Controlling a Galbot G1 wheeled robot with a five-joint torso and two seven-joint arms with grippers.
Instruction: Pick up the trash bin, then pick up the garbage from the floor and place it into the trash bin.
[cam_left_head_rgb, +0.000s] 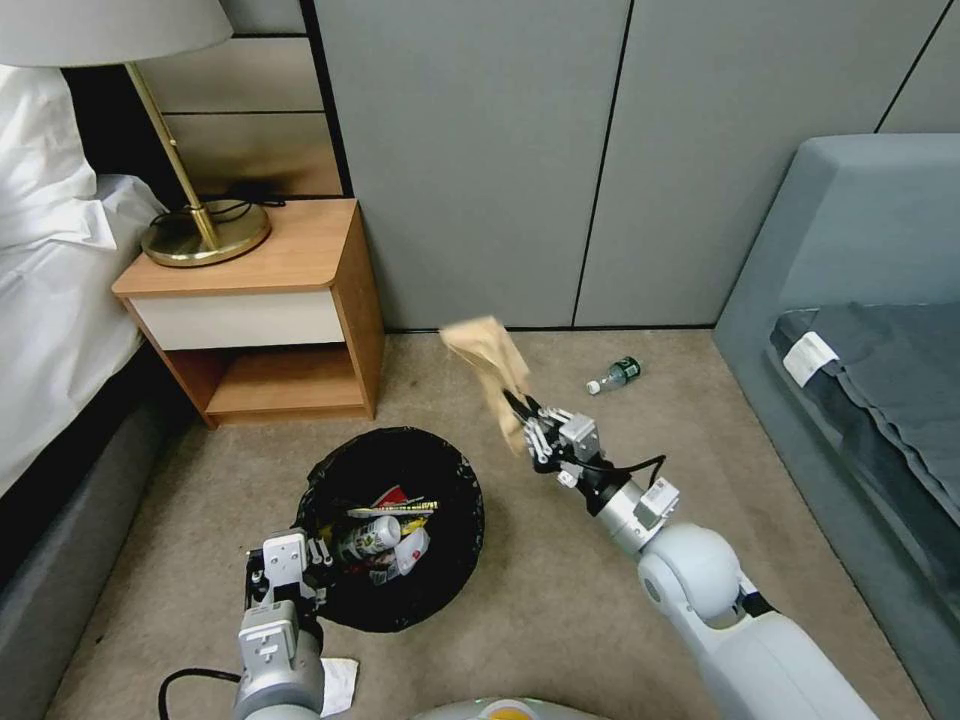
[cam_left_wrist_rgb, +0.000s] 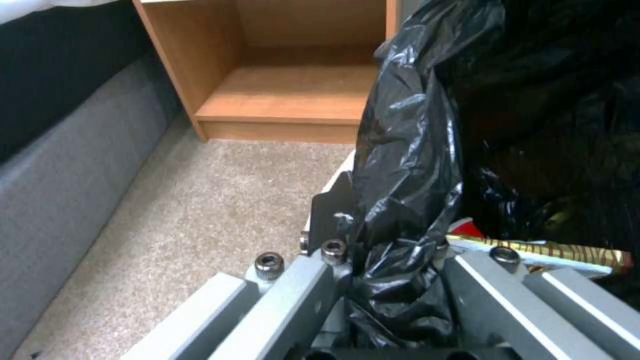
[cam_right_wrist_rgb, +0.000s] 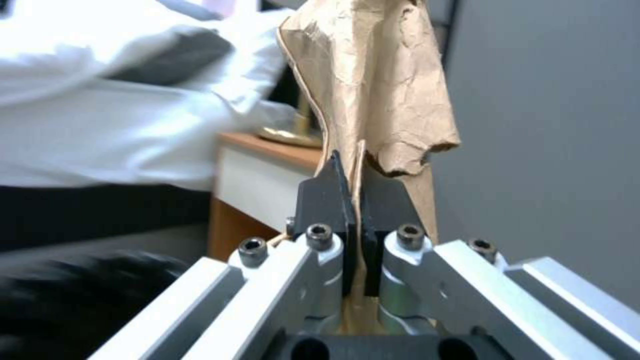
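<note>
Crinkling between the right claw (cam_right_wrist_rgb: 357, 220) pads, the brown paper bag (cam_left_head_rgb: 490, 365) hangs creased.

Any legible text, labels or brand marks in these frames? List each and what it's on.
None can be read.
Bottle in the trash bin: printed label, too small to read.
Green bottle on the carpet: label too small.
White tag on the grey bedding: marks too small.
Striped wrapper in the bin: pattern, no legible words.
Brown paper bag in the right gripper: no print visible.
</note>
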